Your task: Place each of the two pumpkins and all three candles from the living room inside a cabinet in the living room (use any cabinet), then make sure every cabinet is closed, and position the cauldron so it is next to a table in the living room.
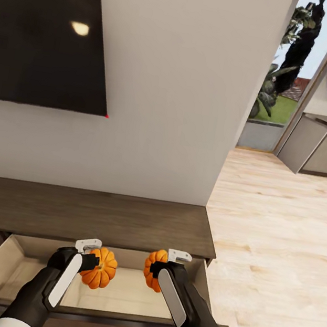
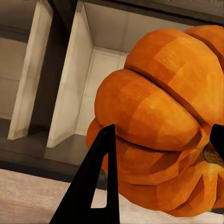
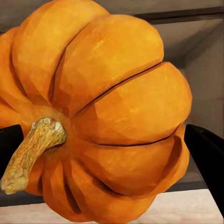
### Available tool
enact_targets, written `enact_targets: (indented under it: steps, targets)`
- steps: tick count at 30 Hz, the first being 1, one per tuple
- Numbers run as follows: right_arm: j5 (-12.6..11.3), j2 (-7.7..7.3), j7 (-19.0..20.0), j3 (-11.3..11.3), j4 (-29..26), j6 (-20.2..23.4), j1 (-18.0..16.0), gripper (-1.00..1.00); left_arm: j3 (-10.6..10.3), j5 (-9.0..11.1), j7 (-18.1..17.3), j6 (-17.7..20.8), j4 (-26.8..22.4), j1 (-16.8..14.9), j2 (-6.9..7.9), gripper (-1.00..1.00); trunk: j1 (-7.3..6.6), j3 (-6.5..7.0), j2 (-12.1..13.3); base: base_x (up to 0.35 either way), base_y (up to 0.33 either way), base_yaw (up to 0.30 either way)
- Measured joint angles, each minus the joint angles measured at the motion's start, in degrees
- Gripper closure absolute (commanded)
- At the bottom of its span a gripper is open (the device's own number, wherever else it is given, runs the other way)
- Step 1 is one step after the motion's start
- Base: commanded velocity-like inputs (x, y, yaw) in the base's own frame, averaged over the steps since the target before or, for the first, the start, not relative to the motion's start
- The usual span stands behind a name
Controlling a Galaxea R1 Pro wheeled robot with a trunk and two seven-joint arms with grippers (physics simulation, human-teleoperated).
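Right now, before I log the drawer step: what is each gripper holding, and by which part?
Each holds a pumpkin by its ribbed sides: the left gripper the larger pumpkin, the right gripper the smaller pumpkin, above the open drawer.

Orange pumpkin (image 3: pixel 107 116) with tan stem (image 3: pixel 32 154) between dark jaws, over pale open drawer (image 3: pixel 205 88).

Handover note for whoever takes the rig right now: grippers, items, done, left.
Left gripper: shut on the left pumpkin, above the open drawer.
Right gripper: shut on the right pumpkin, above the same drawer of the cabinet.
Done: drawer open, both pumpkins brought over it.
Left: release both pumpkins inside, fetch three candles, close every cabinet, set the cauldron beside the table.
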Motion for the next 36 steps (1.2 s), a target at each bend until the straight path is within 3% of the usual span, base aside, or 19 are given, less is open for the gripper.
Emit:
enact_targets:
  steps: [9, 16, 22, 27, 36]
  targets:
    - [0.1, -0.01, 0.2, -1.5, 10.0, -5.8, -3.8, 1.0, -2.6, 0.2, 3.8, -3.9, 0.1, 0.0, -0.39, 1.0, 1.98, -1.62, -3.6, 0.0, 0.0, 0.0]
    - [0.1, 0.0, 0.2, -1.5, 11.2, -6.4, -4.1, 1.0, -2.9, 0.3, 4.2, -5.3, 2.1, 0.0, -0.59, 1.0, 3.51, -2.88, -6.4, 0.0, 0.0, 0.0]
    - [0.1, 0.0, 0.2, -1.5, 11.6, -6.5, -4.2, 1.0, -2.9, 0.3, 4.3, -7.1, 3.7, 0.0, -2.04, 1.0, 4.83, -3.95, -8.8, 0.0, 0.0, 0.0]
    - [0.1, 0.0, 0.4, -1.5, 12.1, -7.9, -4.2, 1.0, -2.9, 0.2, 4.2, -7.4, 4.4, 0.0, -2.28, 1.0, 5.93, -4.85, -10.8, 0.0, 0.0, 0.0]
    - [0.1, 0.01, 0.9, -1.5, 12.1, -8.6, -4.2, 1.0, -2.9, 0.1, 4.2, -7.7, 4.5, 0.0, -2.27, 1.0, 5.94, -4.85, -10.8, 0.0, 0.001, 0.0]
